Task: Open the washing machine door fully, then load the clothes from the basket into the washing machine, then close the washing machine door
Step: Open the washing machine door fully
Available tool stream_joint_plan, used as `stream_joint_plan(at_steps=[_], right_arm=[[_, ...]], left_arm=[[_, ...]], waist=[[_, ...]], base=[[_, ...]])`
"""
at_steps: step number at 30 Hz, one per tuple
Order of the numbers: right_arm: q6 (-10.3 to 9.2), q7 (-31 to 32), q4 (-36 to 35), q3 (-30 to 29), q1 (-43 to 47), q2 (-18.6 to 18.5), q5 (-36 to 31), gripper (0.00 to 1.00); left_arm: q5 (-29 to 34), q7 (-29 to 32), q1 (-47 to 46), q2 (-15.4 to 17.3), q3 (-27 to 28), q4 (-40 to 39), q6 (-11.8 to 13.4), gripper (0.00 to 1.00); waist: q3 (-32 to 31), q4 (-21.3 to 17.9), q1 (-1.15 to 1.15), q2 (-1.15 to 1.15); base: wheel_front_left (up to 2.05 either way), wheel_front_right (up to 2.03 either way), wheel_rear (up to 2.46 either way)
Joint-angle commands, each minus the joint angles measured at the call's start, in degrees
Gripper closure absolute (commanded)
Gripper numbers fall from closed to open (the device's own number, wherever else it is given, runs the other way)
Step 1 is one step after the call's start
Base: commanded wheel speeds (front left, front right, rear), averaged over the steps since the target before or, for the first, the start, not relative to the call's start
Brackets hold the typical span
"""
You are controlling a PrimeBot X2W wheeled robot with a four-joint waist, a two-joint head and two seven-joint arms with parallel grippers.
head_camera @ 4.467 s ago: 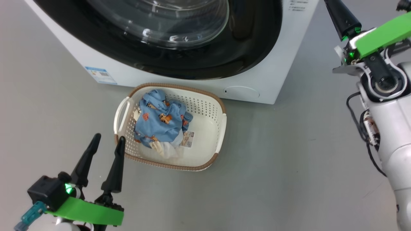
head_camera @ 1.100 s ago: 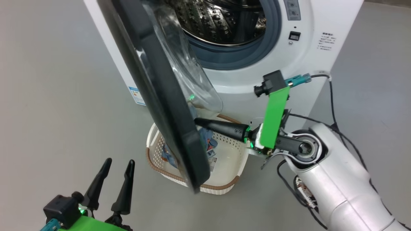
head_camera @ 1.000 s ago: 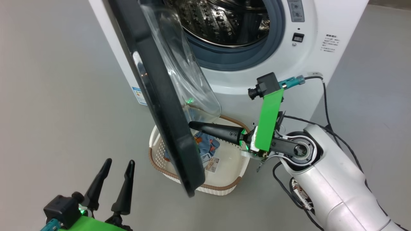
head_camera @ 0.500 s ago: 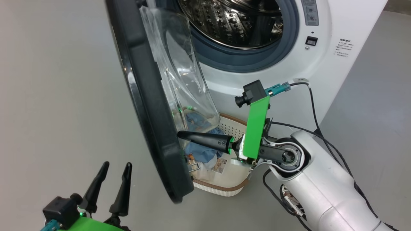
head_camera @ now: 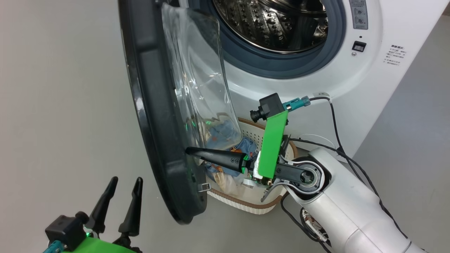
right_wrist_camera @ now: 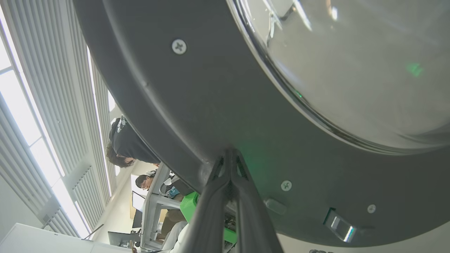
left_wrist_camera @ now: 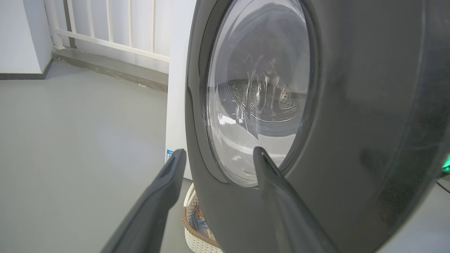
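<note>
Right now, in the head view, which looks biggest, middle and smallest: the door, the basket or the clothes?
1. Door
2. Basket, though the door and arm hide part of it
3. Clothes, lying inside the basket

A plain grey floor (left_wrist_camera: 70,158) is seen in the left wrist view. Behind it, a white railing (left_wrist_camera: 112,24) of upright bars is set on a low grey ledge (left_wrist_camera: 105,68), and a white wall (left_wrist_camera: 21,35) with a dark skirting (left_wrist_camera: 21,76) is seen at the left. In the right wrist view, long pale slats (right_wrist_camera: 45,70) are lit by bright windows (right_wrist_camera: 14,116). A person in a dark top (right_wrist_camera: 128,144) and a second person (right_wrist_camera: 142,181) are seen near a pale surface (right_wrist_camera: 156,200).
</note>
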Motion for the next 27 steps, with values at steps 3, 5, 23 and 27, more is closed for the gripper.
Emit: stream_joint_plan(at_steps=[3, 5, 23, 27], right_arm=[[0.09, -1.6, -1.7, 2.0, -2.5, 2.2, 1.1, 1.0], [0.09, -2.5, -1.8, 2.6, -3.1, 2.2, 1.6, 1.0], [0.09, -5.3, -1.7, 6.4, -5.0, 2.2, 4.2, 1.0], [0.09, -5.2, -1.2, 6.0, -4.6, 2.2, 3.8, 1.0]], left_arm=[[0.1, -0.5, -1.2, 1.3, 2.5, -0.8, -0.2, 0.0], [0.1, -0.5, -1.5, 1.2, 2.8, -0.6, -0.2, 0.0], [0.1, -0.5, -2.5, 1.3, 3.6, 0.0, -0.2, 0.0], [0.2, -0.5, -2.3, 1.3, 3.9, 0.1, -0.2, 0.0]], waist=[[0.6, 0.8, 0.0, 0.0], [0.8, 1.1, 0.0, 0.0], [1.0, 2.1, 0.0, 0.0], [0.6, 1.7, 0.0, 0.0]], base=[[0.0, 0.0, 0.0], [0.0, 0.0, 0.0], [0.0, 0.0, 0.0], [0.0, 0.0, 0.0]])
